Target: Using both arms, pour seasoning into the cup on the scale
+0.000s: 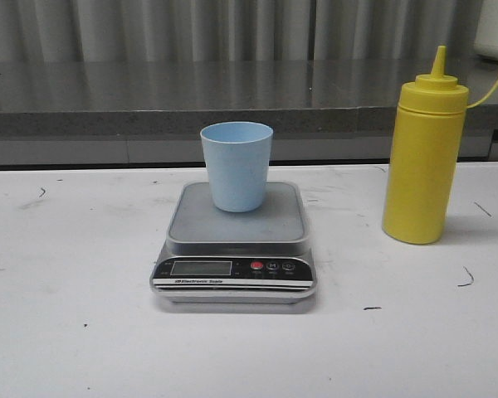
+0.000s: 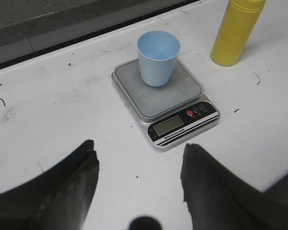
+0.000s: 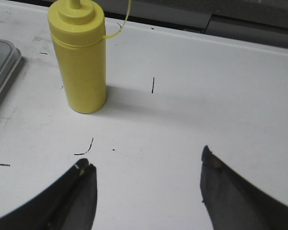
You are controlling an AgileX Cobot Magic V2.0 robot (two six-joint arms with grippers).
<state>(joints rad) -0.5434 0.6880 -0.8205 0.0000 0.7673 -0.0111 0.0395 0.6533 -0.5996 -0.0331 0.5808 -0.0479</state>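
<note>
the cup (image 1: 236, 166) stands upright on the scale (image 1: 235, 245) on a white table (image 1: 66, 332). the seasoning (image 1: 424, 157) stands on its right, well apart. left gripper (image 2: 139, 184) and right gripper (image 3: 146, 189) hover with fingers spread, holding nothing.

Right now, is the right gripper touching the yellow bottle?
Apart. The right wrist view shows bare table between the open right gripper and the yellow bottle.

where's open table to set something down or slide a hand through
Bare table lies left of the scale and in front of it. A narrower gap runs between the scale and the yellow bottle. The scale's platform is taken by the cup.
</note>
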